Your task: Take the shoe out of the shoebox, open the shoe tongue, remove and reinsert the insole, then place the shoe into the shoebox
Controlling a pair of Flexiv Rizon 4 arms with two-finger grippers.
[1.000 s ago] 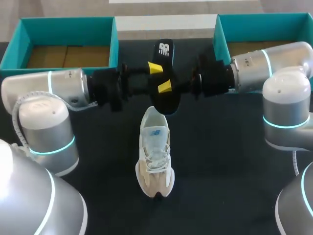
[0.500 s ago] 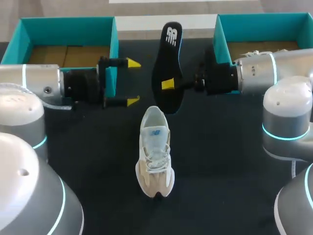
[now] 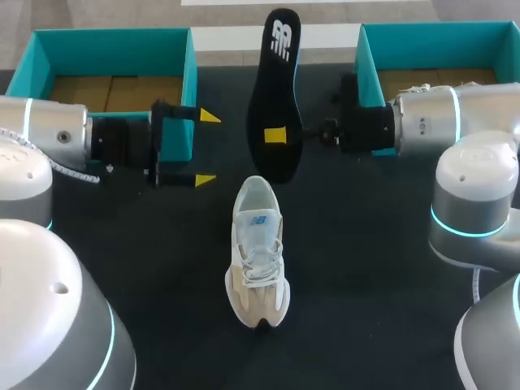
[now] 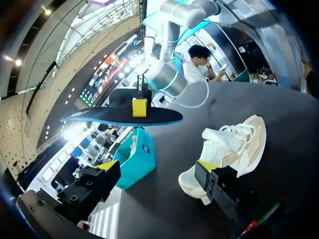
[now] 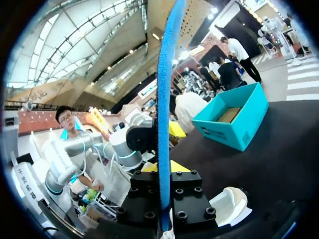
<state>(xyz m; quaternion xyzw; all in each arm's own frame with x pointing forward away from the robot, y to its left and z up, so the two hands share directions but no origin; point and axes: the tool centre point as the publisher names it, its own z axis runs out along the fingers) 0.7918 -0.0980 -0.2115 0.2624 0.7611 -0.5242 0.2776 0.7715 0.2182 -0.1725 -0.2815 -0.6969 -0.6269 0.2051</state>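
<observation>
While R jaws pinch insole (image 3: 275,89) at its edge, L jaws gape well apart; shoe (image 3: 257,260) prob. untouched.

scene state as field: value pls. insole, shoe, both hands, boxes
insole: black, off the table, beyond the shoe's heel end
right hand: shut on insole
left hand: open, empty, beside the insole, not touching it
shoe: white and beige, upright on its sole on the table, outside both boxes, toe towards the robot
left shoebox: teal, open, no shoe inside
right shoebox: teal, open, partly hidden by right arm
step: insole out, not yet reinserted
</observation>
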